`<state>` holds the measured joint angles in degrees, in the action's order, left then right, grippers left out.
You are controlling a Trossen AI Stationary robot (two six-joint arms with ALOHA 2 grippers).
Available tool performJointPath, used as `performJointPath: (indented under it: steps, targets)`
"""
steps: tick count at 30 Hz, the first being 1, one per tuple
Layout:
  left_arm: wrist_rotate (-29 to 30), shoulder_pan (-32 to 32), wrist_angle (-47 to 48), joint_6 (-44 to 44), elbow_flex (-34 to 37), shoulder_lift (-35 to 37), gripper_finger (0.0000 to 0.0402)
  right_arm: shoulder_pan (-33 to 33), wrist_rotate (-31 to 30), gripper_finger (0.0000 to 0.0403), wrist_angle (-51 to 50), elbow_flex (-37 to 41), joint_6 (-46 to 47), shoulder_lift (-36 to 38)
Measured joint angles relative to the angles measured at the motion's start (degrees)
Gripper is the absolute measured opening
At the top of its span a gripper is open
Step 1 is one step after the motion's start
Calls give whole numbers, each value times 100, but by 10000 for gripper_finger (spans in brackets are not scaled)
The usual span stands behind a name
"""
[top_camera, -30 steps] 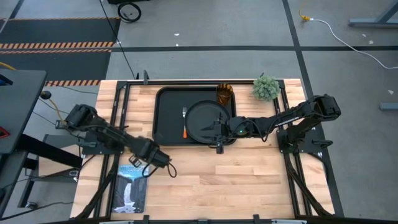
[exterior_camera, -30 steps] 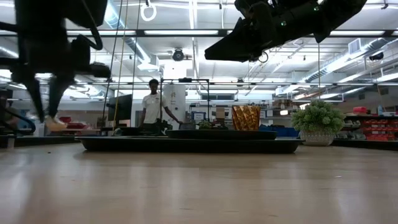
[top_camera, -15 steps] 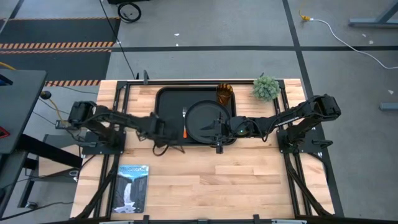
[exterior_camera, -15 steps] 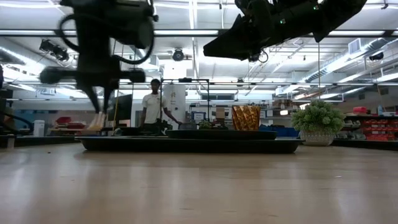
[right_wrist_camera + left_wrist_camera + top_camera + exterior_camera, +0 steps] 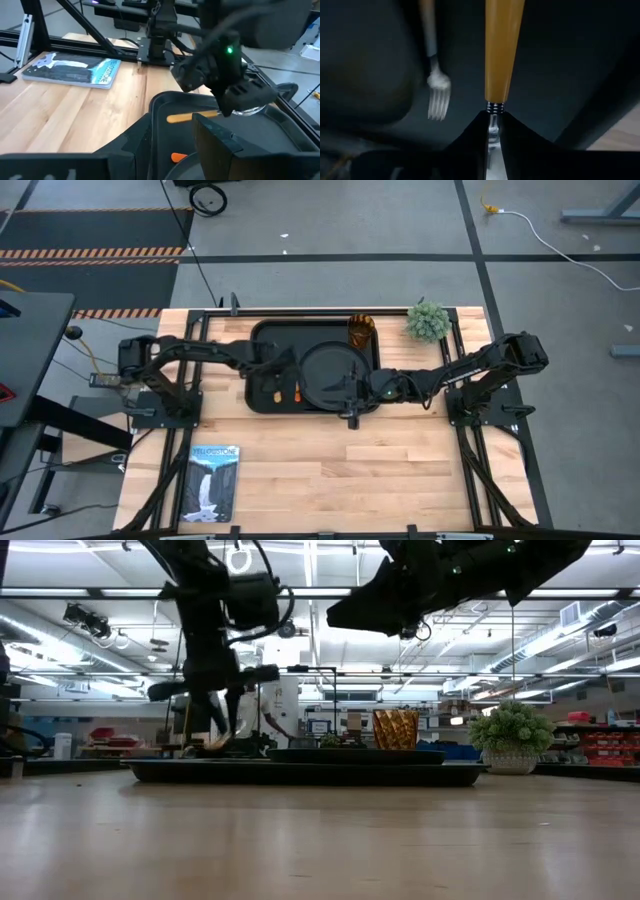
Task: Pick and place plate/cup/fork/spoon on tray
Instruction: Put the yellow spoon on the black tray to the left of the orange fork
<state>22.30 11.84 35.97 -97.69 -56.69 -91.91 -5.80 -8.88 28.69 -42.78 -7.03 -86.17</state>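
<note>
Two arms are over the tray (image 5: 262, 340). At its left part, the left claw (image 5: 277, 367) pinches the spoon (image 5: 502, 50) by its neck, handle pointing toward the near table edge, just left of the lying fork (image 5: 297, 392). Rightward, the right claw (image 5: 345, 388) hovers parted over the plate (image 5: 330, 365).

A booklet (image 5: 213, 482) (waterfall cover) lies flat at the table's (image 5: 400, 470) near-left corner; a potted plant (image 5: 428, 321) stands at the far-right corner.

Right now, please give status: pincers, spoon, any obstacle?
Left pincer shut on spoon, low over tray. Right pincer over plate. Fork lies close beside spoon.
</note>
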Motion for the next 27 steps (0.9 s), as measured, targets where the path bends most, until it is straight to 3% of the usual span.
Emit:
performJointPath:
  steps: [7, 27]
  targets:
    - [-298, 467, -564, -987, 6, -487, 38, -128, -145, 145, 44, 0, 0, 0]
    - [-1453, 802, -667, -1066, 4, -753, 38, -135, -214, 145, 44, 0, 109, 0]
